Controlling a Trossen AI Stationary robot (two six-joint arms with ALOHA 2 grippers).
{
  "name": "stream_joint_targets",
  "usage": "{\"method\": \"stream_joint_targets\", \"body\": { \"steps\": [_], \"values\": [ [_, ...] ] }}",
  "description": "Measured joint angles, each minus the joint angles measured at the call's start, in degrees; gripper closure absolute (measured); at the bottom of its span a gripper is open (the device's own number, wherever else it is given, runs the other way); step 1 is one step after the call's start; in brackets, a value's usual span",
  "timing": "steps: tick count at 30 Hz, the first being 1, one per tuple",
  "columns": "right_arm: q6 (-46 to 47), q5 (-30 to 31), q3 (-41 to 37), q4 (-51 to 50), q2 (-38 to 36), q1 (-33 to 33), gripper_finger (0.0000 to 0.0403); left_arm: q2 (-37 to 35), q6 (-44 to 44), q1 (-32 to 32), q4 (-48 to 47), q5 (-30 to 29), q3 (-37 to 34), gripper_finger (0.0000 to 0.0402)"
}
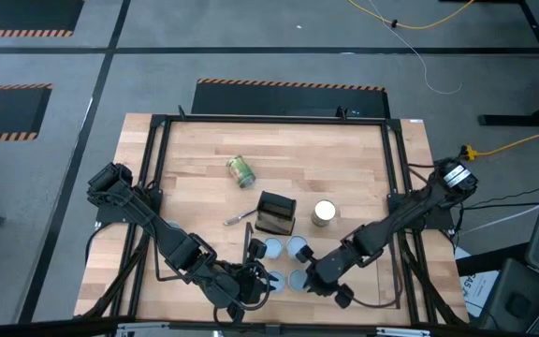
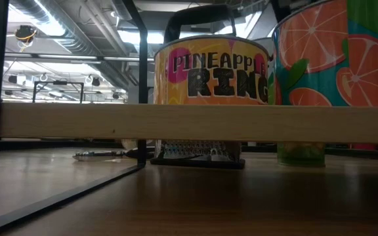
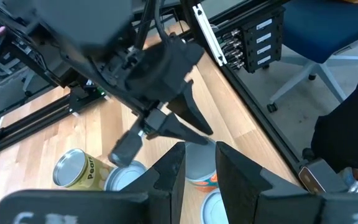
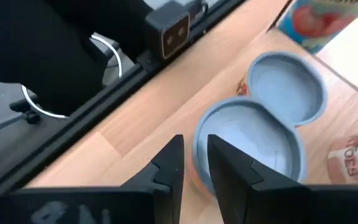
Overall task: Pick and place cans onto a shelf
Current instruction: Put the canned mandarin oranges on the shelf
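Note:
Several cans with pale-blue tops (image 1: 286, 263) stand close together at the table's near middle. In the low view two of them, a pineapple can (image 2: 209, 72) and an orange one (image 2: 336, 52), stand on the shelf (image 2: 77, 122). A gold can (image 1: 325, 213) stands upright farther back. A green can (image 1: 240, 170) lies on its side. My left gripper (image 1: 256, 286) hovers at the cluster's left, narrowly open and empty (image 3: 197, 171). My right gripper (image 1: 314, 279) is at the cluster's right, slanting down over a pale-blue top (image 4: 247, 146), narrowly open and empty (image 4: 194, 162).
A small black box (image 1: 276, 212) stands just behind the cluster, with a thin metal piece (image 1: 238, 219) lying at its left. Black frame rails (image 1: 393, 187) run along the table's sides and far edge. Bare wood lies at the far middle.

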Motion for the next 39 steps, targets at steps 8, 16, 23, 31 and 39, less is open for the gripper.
{"method": "stream_joint_targets", "body": {
  "steps": [8, 16, 23, 31, 39],
  "values": [
    [0.3, 0.1, 0.0, 0.4, 1.3, 0.0, 0.0326, 0.0, 0.0, 0.0, 0.0, 0.0, 0.0, 0.032],
    [2.9, 0.1, 0.0, 0.3, 1.3, 0.0, 0.0375, 0.0, 0.0, 0.0, 0.0, 0.0, 0.0, 0.032],
    [8.4, -1.9, 0.0, -0.4, 0.7, 1.6, 0.0391, 0.0, 0.0, 0.0, 0.0, 0.0, 0.0, 0.032],
    [25.0, 0.8, -0.1, -5.6, -4.7, 4.9, 0.0396, 0.0, 0.0, 0.0, 0.0, 0.0, 0.0, 0.032],
    [49.7, 5.5, -0.1, -18.1, -7.1, 7.1, 0.0396, 0.0, 0.0, 0.0, 0.0, 0.0, 0.0, 0.032]
  ]
}}
